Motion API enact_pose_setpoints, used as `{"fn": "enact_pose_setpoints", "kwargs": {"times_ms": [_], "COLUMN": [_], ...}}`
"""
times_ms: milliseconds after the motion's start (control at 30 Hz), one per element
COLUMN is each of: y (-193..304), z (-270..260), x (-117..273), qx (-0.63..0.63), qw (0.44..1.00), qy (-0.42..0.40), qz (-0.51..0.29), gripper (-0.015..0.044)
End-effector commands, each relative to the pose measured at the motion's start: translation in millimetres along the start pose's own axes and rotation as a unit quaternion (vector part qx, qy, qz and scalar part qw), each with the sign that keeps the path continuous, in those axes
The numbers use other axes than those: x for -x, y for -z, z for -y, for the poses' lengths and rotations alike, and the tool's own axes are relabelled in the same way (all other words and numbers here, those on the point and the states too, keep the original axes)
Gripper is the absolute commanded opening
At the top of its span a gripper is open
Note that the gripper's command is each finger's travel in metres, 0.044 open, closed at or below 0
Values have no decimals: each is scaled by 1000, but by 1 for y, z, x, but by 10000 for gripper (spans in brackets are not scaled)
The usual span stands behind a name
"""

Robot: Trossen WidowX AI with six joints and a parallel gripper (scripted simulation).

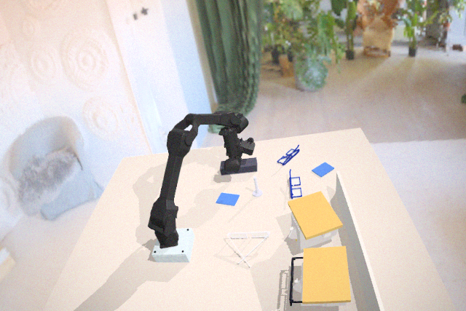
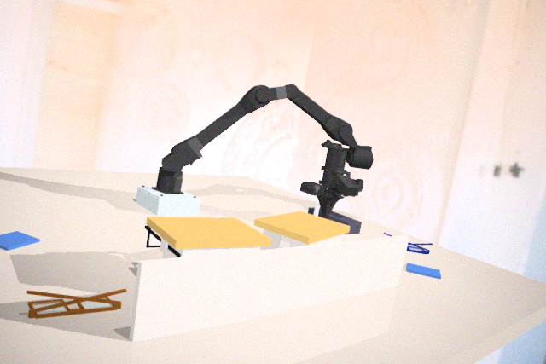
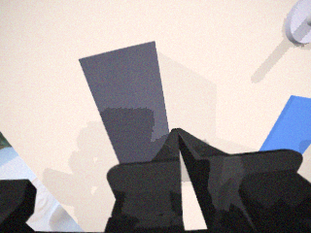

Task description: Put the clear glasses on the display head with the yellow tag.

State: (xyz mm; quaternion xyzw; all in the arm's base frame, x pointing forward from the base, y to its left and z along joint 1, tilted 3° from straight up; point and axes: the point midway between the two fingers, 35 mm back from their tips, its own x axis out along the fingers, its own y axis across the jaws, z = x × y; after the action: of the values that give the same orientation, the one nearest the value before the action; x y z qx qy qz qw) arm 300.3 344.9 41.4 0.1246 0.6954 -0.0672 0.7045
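Gripper [image 1: 232, 169] [image 2: 325, 215] [image 3: 176, 132] is hovering by the dark block [image 1: 246, 164] [image 2: 345, 222] [image 3: 128, 97], fingertips together, gripping nothing; clear glasses [image 1: 246, 237] (temples crossed) are lying on the table [image 1: 210, 281] [image 2: 264, 346] [image 3: 233, 29], well apart from the gripper.

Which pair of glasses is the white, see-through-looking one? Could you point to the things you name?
The pair [image 1: 248, 235] lying on the table between the arm's pale base [image 1: 171, 255] and the two yellow-topped stands; its temples cross, and its frame is whitish, unlike the blue, black and brown pairs.
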Motion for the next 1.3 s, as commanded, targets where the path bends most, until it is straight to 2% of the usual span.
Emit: {"fn": "enact_pose_setpoints", "kwargs": {"times_ms": [0,267,533,733,1000,1267], "y": [1,0,0,0,-4,-4], "z": [0,1,48,49,43,43], "x": [-5,-3,53,54,56,56], "qx": [-2,-2,-2,-2,-5,-5], "qw": [1000,1000,1000,1000,1000,1000], "qy": [5,5,7,7,-2,-2], "qz": [-3,-3,-3,-3,3,3], "gripper": [0,0,0,0,200,200]}}
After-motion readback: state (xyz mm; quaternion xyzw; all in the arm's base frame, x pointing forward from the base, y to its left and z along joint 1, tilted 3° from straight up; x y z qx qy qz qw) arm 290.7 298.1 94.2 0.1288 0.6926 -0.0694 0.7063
